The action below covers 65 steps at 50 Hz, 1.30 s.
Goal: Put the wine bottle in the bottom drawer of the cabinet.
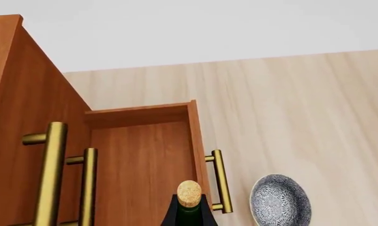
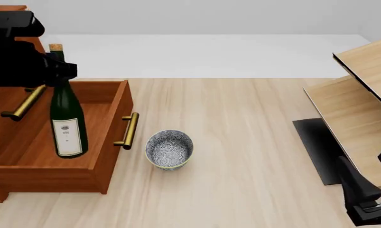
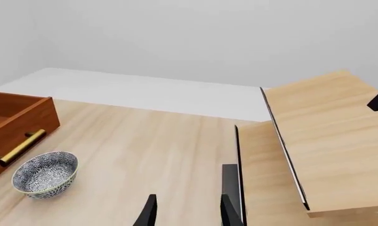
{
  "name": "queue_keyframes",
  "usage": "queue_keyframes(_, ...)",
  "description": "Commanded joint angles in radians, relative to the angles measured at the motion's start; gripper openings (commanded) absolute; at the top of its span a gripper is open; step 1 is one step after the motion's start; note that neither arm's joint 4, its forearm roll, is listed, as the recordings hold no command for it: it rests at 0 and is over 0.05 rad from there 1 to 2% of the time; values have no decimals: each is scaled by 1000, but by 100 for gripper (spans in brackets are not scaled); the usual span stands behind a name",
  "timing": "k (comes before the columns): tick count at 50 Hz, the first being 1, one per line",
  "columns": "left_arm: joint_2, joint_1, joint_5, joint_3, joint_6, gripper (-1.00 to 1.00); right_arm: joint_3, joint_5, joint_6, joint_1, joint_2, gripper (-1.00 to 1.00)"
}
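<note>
Holding the wine bottle (image 2: pixel 66 118) by its neck, the left gripper (image 2: pixel 51 69) is clamped just under the cork — bottle hangs upright, label facing the front camera, body over the open bottom drawer (image 2: pixel 108 142). Whether the bottle's base touches the drawer floor I cannot tell; in the front view it overlaps the drawer's inside near the front-right part. Left wrist view shows only the cork and dark neck (image 1: pixel 189 200) between the black finger tips, with the drawer box beyond it.

Left arm comes in from the left edge of the front view, black body level above the cabinet (image 2: pixel 6 156), wrist pointing toward the drawer side. Drawer is pulled well out, its brass handle (image 2: pixel 128 130) facing the table's middle.

Patterned bowl (image 2: pixel 169 149) sits on the table (image 2: pixel 241 142) just beside the drawer front, near the handle but apart from it. It is upright.

Right gripper (image 3: pixel 185 212) is parked low at the right edge of the front view, well apart from bottle and drawer. In its wrist view two black fingers (image 3: pixel 148 212) stand with a moderate gap and nothing between them. It is near the pale wood slanted panels (image 2: pixel 361 123) and a dark mat (image 2: pixel 317 147) — the panels lean over the right side of the table.
</note>
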State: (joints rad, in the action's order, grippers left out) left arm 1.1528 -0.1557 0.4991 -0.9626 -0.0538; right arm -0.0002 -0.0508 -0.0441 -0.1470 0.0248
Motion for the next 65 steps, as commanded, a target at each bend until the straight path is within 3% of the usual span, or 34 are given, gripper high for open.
queue_keyframes(1, 8, 2, -31, 17, 5, -100, 0, -8, -1, 0, -7, 100)
queue_keyframes(65, 77, 8, -156, 133, -8, -100, 0, -2, -3, 5, 2, 100)
